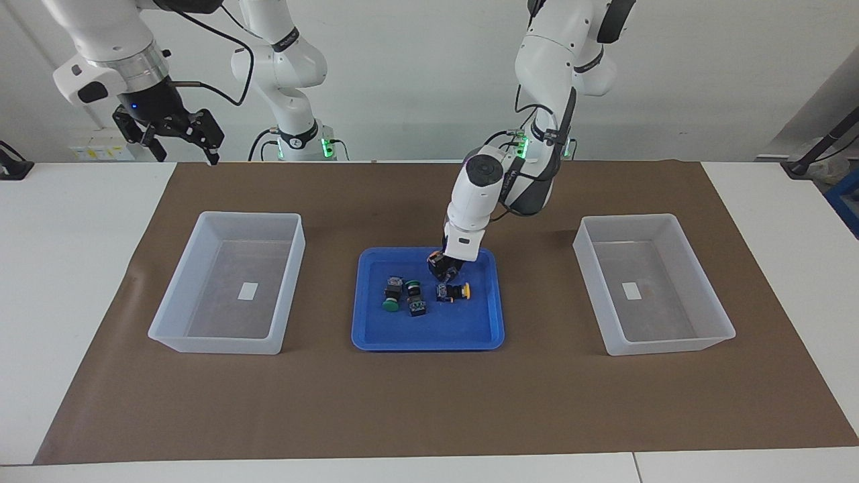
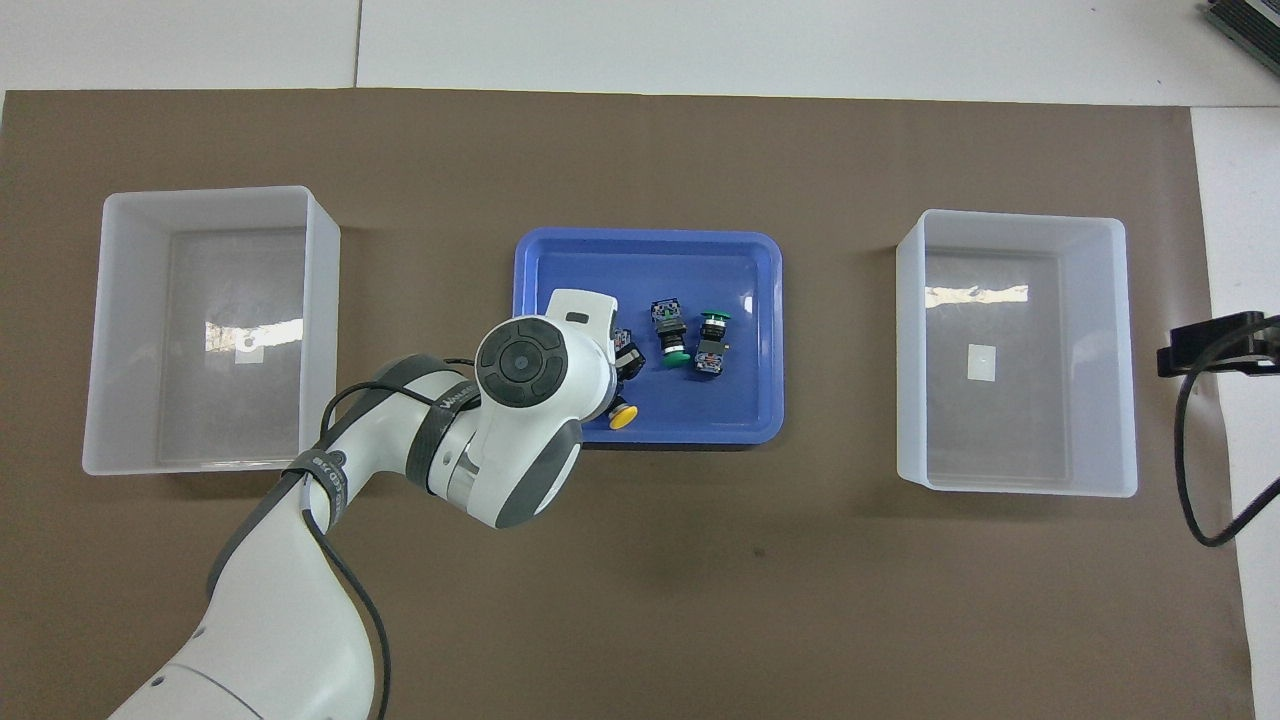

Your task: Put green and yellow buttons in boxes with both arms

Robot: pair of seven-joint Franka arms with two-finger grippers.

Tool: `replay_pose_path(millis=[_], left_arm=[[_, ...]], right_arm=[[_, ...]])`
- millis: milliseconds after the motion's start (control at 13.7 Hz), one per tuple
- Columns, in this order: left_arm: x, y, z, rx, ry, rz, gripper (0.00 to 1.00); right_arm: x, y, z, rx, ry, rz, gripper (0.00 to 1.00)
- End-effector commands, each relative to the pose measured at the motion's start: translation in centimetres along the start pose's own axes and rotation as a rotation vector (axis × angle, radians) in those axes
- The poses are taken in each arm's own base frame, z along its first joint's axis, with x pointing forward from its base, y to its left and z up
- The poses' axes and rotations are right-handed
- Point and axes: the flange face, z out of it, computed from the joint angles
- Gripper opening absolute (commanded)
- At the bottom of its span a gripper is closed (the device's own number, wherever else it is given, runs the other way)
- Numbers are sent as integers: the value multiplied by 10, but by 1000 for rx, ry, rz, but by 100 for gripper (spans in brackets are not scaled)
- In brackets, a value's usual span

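Note:
Several buttons lie in the blue tray (image 1: 429, 345). The two green buttons (image 1: 390, 296) (image 1: 413, 291) lie side by side, also seen from overhead (image 2: 672, 340) (image 2: 712, 345). One yellow button (image 1: 458, 292) lies loose beside them. My left gripper (image 1: 443, 268) is down in the tray, closing on the other yellow button (image 2: 624, 418); only that button's cap shows past the wrist in the overhead view. My right gripper (image 1: 180, 142) waits open, high above the table's edge at the right arm's end. Both boxes (image 1: 216, 343) (image 1: 671, 345) hold nothing.
The tray sits mid-table on a brown mat (image 1: 429, 409), with one box at each arm's end of it. The left arm's wrist (image 2: 530, 365) covers the tray's corner in the overhead view. The right arm's black tip (image 2: 1215, 345) and cable show at that view's edge.

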Motion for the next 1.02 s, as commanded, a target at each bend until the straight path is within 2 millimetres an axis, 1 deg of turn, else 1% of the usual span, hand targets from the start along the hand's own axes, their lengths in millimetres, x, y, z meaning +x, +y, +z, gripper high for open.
replay_pose_path(millis=[0,146,292,365,438,512,585,658,731,877,950], left_arm=[[1,-2,1,-14,5,-11,0],[5,0,-2,-15,7,-8,0],[22,8,-15,-24,14,-14,0],[34,14,-25,-13,9,-22,0],[54,21,-43,7,3,-36,0],[75,22,-57,29,-4,-35,0],[99,19,-70,46,-14,-26,0],[122,11,-85,50,-23,-12,0],[143,-2,-96,53,-27,-1,0],[185,-38,-117,70,-41,37,0],[201,-53,-129,79,-51,77,0]], right_arm=[[-6,-1,1,20,0,10,100],[-6,-1,2,20,0,12,100],[-6,-2,3,20,-2,9,100],[-5,-2,4,20,4,12,100],[-4,-5,4,21,28,14,100],[-3,-5,7,21,30,17,100],[-2,-11,12,21,33,14,100],[2,-24,23,25,54,25,100],[7,-47,38,32,74,42,100],[12,-95,59,69,124,89,100],[17,-111,69,80,132,100,100]])
